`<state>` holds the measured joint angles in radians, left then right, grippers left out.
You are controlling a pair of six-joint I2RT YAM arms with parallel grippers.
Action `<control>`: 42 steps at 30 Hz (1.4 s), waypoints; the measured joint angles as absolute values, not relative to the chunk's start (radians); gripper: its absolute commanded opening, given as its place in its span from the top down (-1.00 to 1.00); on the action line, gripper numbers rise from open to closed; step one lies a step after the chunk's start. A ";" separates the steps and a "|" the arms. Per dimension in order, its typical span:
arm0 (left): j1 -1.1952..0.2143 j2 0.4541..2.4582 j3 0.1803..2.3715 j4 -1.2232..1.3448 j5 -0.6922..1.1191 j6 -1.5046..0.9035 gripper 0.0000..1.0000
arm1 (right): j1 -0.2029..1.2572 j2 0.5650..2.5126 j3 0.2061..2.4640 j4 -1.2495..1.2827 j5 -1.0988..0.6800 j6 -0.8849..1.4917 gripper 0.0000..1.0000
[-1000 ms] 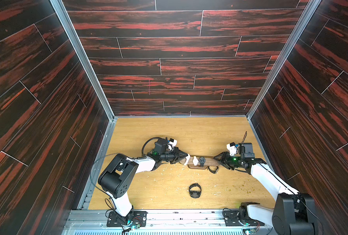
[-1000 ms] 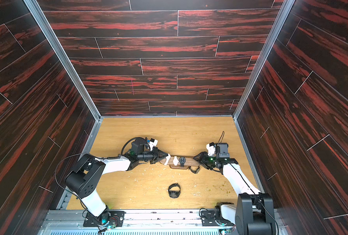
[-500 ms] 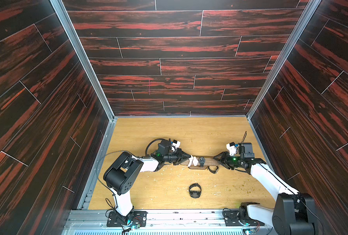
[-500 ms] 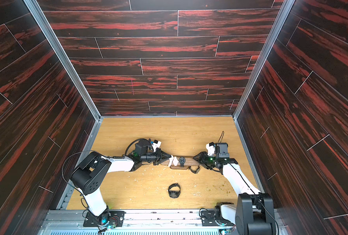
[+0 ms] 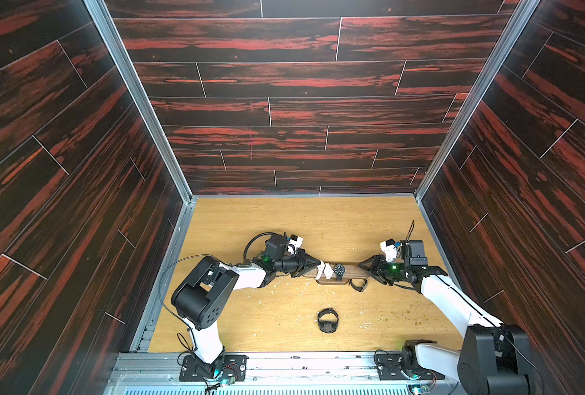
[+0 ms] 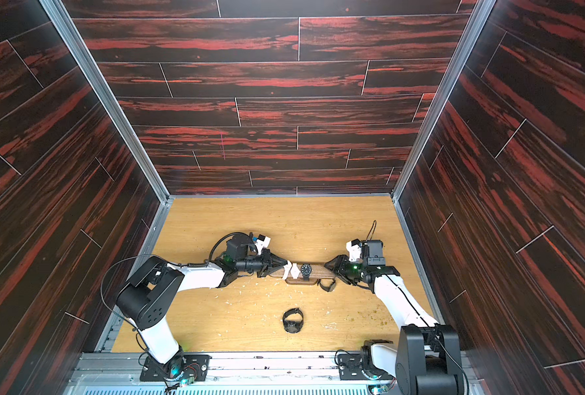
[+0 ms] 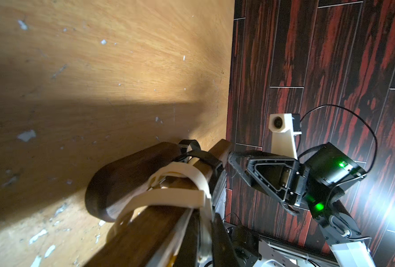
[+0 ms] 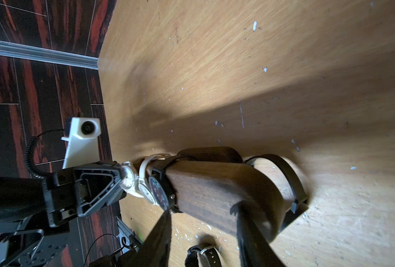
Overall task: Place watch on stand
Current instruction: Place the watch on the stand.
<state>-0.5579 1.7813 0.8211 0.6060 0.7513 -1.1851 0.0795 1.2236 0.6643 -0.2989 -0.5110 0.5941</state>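
The stand (image 5: 352, 271) (image 8: 215, 189), a dark wooden bar on a small base, lies across the middle of the floor. My left gripper (image 5: 316, 267) (image 7: 204, 231) is at the bar's left part, shut on a white watch (image 5: 320, 268) (image 8: 128, 179). The cream strap (image 7: 180, 196) of that watch loops round the bar. Next to it on the bar sit another white watch (image 5: 328, 271) and a dark-faced watch (image 5: 339, 270) (image 8: 160, 194). My right gripper (image 5: 364, 268) (image 8: 201, 208) clamps the bar's right end between its fingers.
A loose black watch (image 5: 327, 320) (image 8: 203, 256) lies on the floor in front of the stand. A dark strap loop (image 5: 358, 284) (image 8: 284, 180) leans by the stand's base. Dark panelled walls close in both sides and the back.
My left gripper has moved right along the bar with the white watch, closing the gap to the two watches on the bar. The right arm has not moved.
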 measured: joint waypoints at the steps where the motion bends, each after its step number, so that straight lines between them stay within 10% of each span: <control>1: -0.558 1.771 0.821 0.601 0.751 -1.182 0.94 | 0.080 1.224 0.664 -0.300 -0.509 0.594 0.05; 42: -0.614 1.751 0.773 0.597 0.720 -1.132 0.92 | 0.090 1.221 0.664 -0.329 -0.492 0.594 0.05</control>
